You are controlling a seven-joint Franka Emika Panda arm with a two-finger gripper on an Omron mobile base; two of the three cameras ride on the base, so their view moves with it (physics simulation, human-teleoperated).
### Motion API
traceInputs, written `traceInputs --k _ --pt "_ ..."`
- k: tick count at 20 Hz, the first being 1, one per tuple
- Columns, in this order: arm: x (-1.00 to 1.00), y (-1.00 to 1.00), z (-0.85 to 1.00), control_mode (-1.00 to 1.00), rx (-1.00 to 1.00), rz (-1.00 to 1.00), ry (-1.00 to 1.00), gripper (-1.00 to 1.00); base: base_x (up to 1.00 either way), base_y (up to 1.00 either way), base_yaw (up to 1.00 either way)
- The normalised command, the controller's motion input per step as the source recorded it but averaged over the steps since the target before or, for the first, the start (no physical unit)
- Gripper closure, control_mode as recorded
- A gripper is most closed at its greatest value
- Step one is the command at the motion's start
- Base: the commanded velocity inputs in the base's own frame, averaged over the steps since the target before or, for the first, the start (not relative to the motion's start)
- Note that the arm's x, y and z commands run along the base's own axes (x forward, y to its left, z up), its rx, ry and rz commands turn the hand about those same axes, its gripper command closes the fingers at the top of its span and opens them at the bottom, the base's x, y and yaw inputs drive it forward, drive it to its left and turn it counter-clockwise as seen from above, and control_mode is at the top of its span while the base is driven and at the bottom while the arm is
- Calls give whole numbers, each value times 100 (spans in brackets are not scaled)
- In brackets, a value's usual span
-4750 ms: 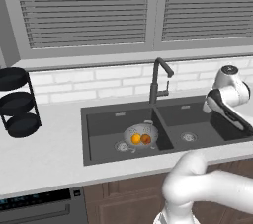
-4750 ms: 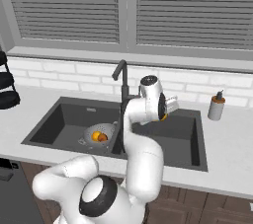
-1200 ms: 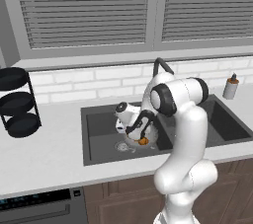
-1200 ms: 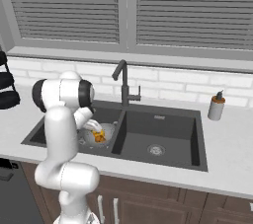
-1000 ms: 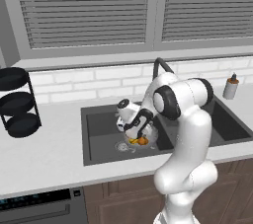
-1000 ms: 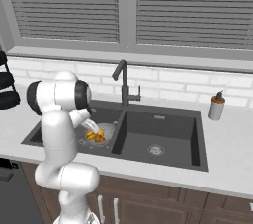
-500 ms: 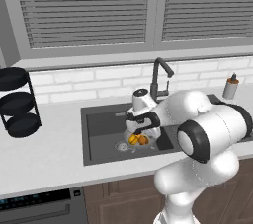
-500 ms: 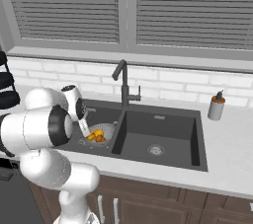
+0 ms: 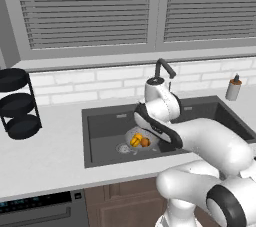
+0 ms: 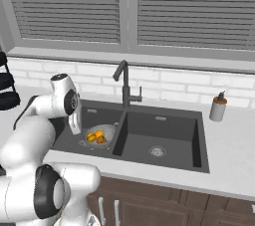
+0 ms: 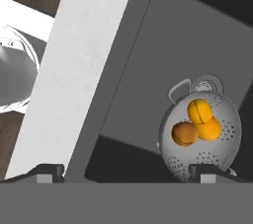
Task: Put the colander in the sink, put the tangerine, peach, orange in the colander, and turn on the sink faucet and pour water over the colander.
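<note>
I have the colander [image 11: 200, 136] sitting in the left basin of the sink [image 10: 137, 120], beside the drain, with all three fruits inside it: two bright orange ones touching each other and a browner one just beside them. My pincer [image 11: 126, 171] is open wide and holds nothing; it hangs above the left side of the sink, looking down into the basin.

What is left, as I judge it, is the faucet [image 10: 123, 83], and that is where I see the trouble. No water is running yet. From the right base view the spout seems to hook toward the colander's basin, but I cannot tell whether it ends directly over the bowl; if it does not, the stream would land on bare basin floor and miss the fruit. The small side lever is a thin target, so open fingers could slide off it or push the spout sideways instead. My arm is also folded close over the sink, so a wide swing toward the faucet could clip the neck or knock the colander out of place.
</note>
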Motion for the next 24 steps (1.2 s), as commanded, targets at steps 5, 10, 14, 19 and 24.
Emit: traceInputs --k 5,10,14,19,24 --pt "-14 -46 100 -100 4 2 1 -100 0 0 0" --pt "-5 -54 97 -100 10 18 0 -100 0 0 0" --pt "0 -64 82 -100 20 26 -10 -100 0 0 0" --pt "0 -75 44 -100 32 23 -27 -100 0 0 0" --pt "0 -54 1 -100 31 16 -40 -100 0 0 0"
